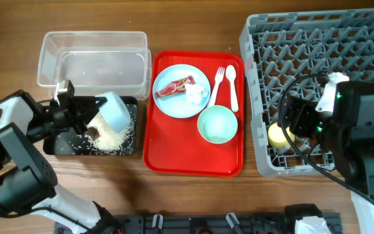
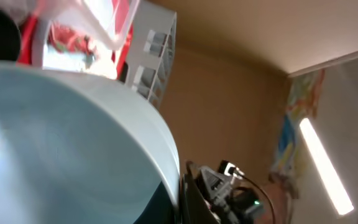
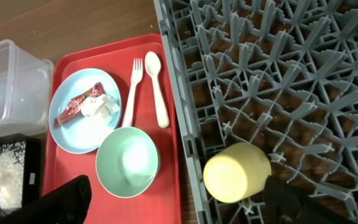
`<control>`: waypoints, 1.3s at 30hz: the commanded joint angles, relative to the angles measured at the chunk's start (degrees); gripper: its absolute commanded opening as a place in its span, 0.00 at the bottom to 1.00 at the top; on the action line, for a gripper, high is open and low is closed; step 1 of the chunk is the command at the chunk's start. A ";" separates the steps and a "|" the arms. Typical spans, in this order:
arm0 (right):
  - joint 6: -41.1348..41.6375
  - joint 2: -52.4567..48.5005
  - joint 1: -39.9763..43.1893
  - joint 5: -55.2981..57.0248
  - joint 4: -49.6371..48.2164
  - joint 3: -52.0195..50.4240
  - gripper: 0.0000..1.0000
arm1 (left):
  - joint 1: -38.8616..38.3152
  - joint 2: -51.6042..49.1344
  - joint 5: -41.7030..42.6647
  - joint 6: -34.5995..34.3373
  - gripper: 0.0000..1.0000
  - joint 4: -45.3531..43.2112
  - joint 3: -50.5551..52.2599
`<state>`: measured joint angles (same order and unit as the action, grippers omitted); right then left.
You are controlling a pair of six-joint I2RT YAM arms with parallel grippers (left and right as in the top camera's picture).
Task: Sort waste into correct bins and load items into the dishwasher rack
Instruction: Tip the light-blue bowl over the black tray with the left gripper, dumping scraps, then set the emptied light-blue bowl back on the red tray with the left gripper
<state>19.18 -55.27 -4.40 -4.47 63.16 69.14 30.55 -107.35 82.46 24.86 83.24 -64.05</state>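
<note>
— What's the left gripper (image 1: 91, 112) got?
— Its jaws pinch the blue bowl (image 1: 117, 110), tipped over the black tray (image 1: 57, 146). Rice (image 1: 115, 136) and a brown lump (image 1: 92, 132) lie below, inside the tray's edges. The tub (image 1: 93, 42) sits just behind.
— And the right gripper (image 1: 289, 125)?
— Jaws spread wide, high over the rack (image 3: 291, 74) at its left wall. The cup (image 3: 236, 172) sits in the lattice between them, with open pegs beyond.
— Between the arms?
— The red tray (image 1: 167, 156): plate (image 1: 174, 104) with wrapper (image 1: 174, 88) and napkin (image 1: 195, 93), fork (image 1: 217, 88), spoon (image 1: 232, 84), green bowl (image 1: 217, 123). Its front strip is bare.
</note>
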 commanded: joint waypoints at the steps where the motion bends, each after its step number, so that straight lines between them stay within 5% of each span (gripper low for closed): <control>1: -1.01 0.09 0.09 -0.52 0.22 0.50 0.90 | -0.57 1.36 2.05 10.34 0.04 0.70 -0.13; 2: -1.03 0.11 0.09 -0.52 0.42 0.50 0.90 | -0.70 1.49 1.79 7.93 0.04 2.71 -0.13; 7: -1.01 0.09 0.09 -0.52 0.52 0.50 0.90 | -3.63 7.56 -0.66 17.14 0.04 9.42 -0.35; 11: -0.96 0.09 0.09 -0.52 0.48 0.50 0.91 | -9.57 14.01 -11.50 12.11 0.04 5.25 -1.97; 14: -0.66 0.09 0.09 -0.79 0.39 0.50 0.90 | -12.28 18.38 -20.17 -11.65 0.04 -9.97 -1.97; 15: -0.70 0.09 0.09 -1.40 0.50 0.50 0.91 | -12.28 19.54 -27.80 -24.74 0.04 -15.63 -1.97; 17: -0.74 0.09 0.09 -1.57 0.50 0.50 0.91 | -14.38 22.23 -30.69 -30.05 0.04 -19.78 -1.97; 22: -0.74 0.09 0.09 -1.57 0.33 0.50 0.91 | -38.23 28.63 -63.19 -43.56 0.04 -20.79 -1.95; 24: -0.72 0.09 0.09 -1.57 0.33 0.50 0.91 | -55.47 27.08 -78.44 -49.27 0.08 -23.15 -0.28; 27: -0.72 0.09 0.09 -1.57 0.48 0.50 0.91 | -71.10 20.85 -83.87 -54.58 0.09 -27.93 0.52; 31: -0.74 0.09 0.09 -1.57 0.48 0.50 0.91 | -78.44 12.79 -91.30 -57.42 0.12 -31.56 0.46; 34: -0.79 0.09 0.09 -1.55 0.46 0.50 0.91 | -77.90 16.24 -91.34 -58.36 0.20 -27.43 -3.13; 37: -0.76 0.09 0.09 -1.57 0.37 0.50 0.91 | -76.28 21.33 -97.98 -58.31 0.58 -31.06 -4.85; 39: -0.72 0.09 0.09 -1.57 0.39 0.50 0.91 | -72.61 20.44 -99.91 -53.27 0.60 -38.14 -4.85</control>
<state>19.18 -55.27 -4.40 -5.17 63.77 69.14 -46.24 -87.53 -11.49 -32.86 51.57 -67.53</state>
